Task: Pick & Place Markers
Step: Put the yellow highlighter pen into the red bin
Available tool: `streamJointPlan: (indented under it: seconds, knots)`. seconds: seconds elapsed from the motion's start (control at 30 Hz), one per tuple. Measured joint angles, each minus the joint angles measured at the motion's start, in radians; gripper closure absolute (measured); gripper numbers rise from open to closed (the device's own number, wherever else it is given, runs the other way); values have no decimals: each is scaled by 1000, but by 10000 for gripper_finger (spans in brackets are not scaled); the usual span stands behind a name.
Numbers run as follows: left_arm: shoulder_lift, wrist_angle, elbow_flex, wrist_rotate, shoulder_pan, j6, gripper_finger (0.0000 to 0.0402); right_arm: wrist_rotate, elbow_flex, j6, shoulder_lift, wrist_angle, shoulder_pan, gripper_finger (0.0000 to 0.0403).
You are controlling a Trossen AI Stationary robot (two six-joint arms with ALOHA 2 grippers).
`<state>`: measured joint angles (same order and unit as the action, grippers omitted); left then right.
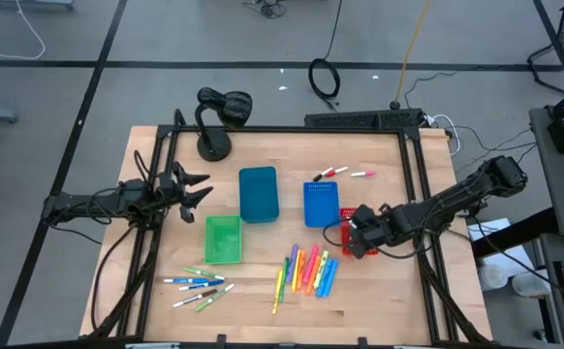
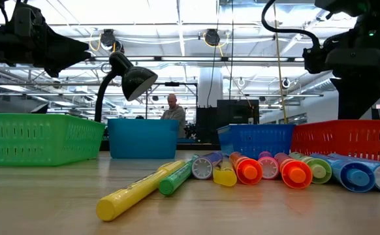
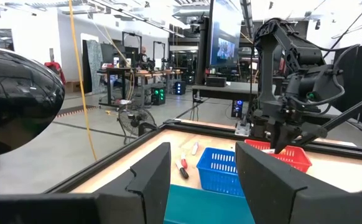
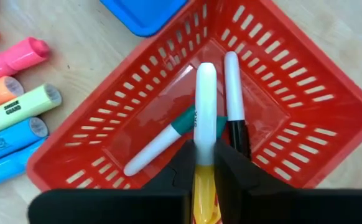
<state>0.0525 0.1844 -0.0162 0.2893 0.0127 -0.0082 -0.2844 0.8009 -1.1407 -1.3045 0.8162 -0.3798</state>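
Overhead view, left to right. The left gripper [image 1: 197, 187] hovers at the left of the table, fingers spread, holding nothing. Below it lie white-bodied markers [image 1: 200, 285] near the lower edge, right of them a green bin [image 1: 223, 238] and a teal bin [image 1: 258, 193]. Neon markers [image 1: 308, 271] lie in a row at lower centre; a blue bin [image 1: 322, 204] stands above them, with three more markers [image 1: 345, 173] at upper centre. At centre right, the right gripper [image 4: 206, 163] is above the red bin [image 4: 305, 118], pinching a white marker [image 4: 204, 112]; two markers [image 4: 231, 99] lie inside the bin.
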Motion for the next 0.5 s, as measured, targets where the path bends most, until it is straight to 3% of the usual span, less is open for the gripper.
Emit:
streamJointPlan:
  seconds: [0.3,0.5]
  knots:
    - [0,0,0,0,0,0,217,-1,0,4,0,-1,0,374]
    - [0,0,0,0,0,0,217,-1,0,25,0,-5,0,346]
